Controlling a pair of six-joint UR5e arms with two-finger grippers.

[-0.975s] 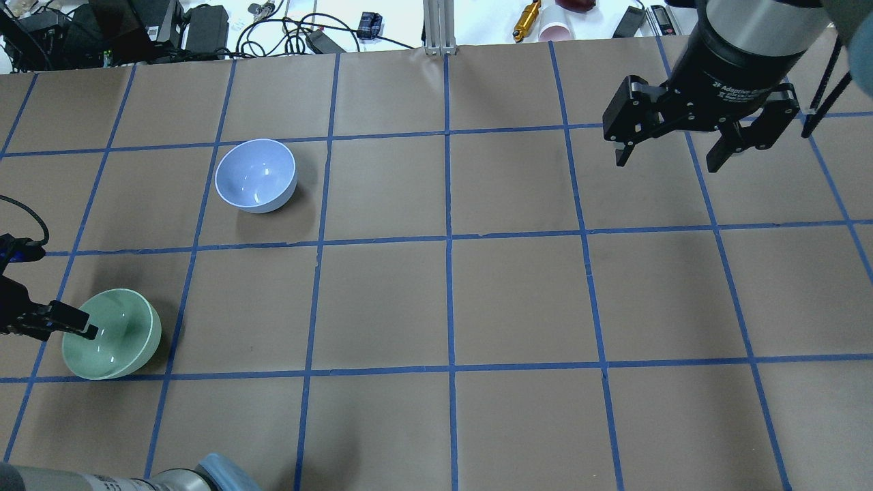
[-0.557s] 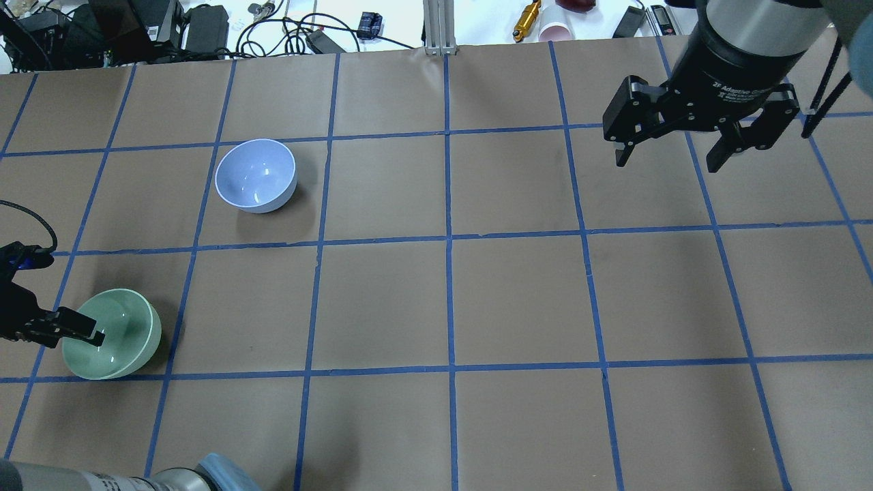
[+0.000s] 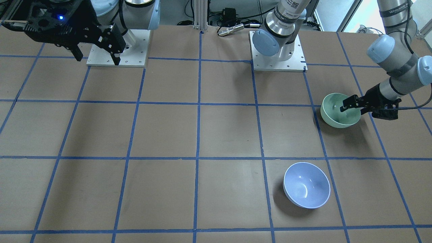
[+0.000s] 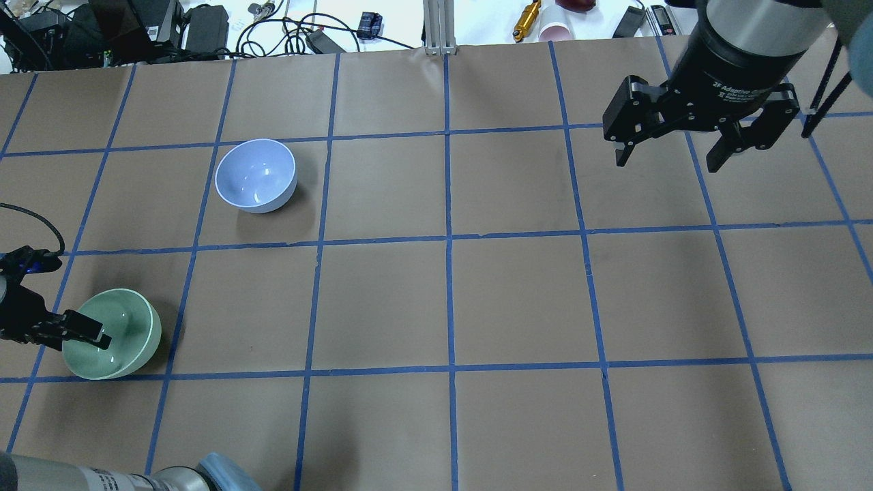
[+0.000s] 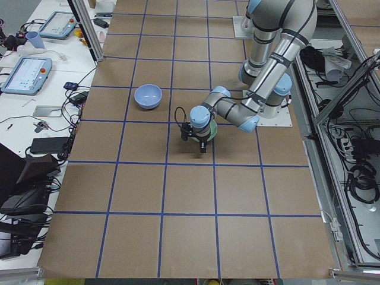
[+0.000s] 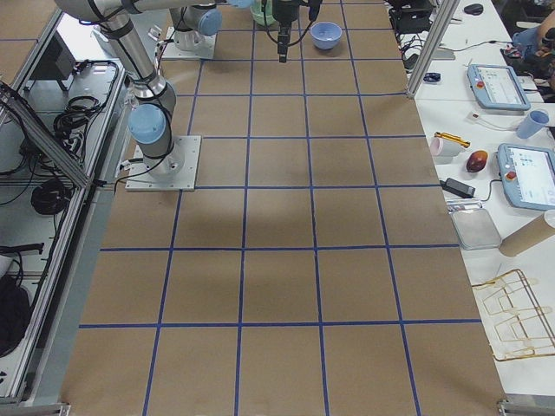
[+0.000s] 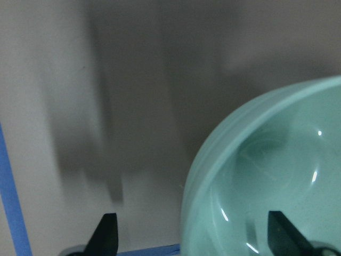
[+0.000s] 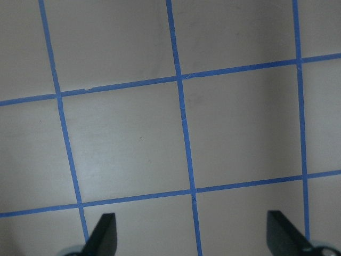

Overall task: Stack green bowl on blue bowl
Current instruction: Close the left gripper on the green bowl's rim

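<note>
The green bowl [image 4: 123,334] stands upright at the table's left side, also in the front view [image 3: 334,116] and left wrist view [image 7: 277,176]. My left gripper [image 4: 71,334] is open and straddles the bowl's outer rim, one finger [image 3: 347,102] inside the bowl and the other outside; in the wrist view [image 7: 194,240] the rim runs between the wide-apart fingers. The blue bowl [image 4: 256,175] stands empty about one tile farther out, also in the front view [image 3: 306,189]. My right gripper [image 4: 667,160] is open, empty, and high above the far right of the table.
The table [image 4: 450,300] is brown paper with a blue tape grid. Cables, power bricks and small tools [image 4: 204,27] lie beyond its far edge. The arm bases [image 3: 278,50] are bolted on the robot's side.
My left gripper has moved slightly toward the robot and sunk lower over the green bowl's rim. The bowls and the right arm have not moved.
</note>
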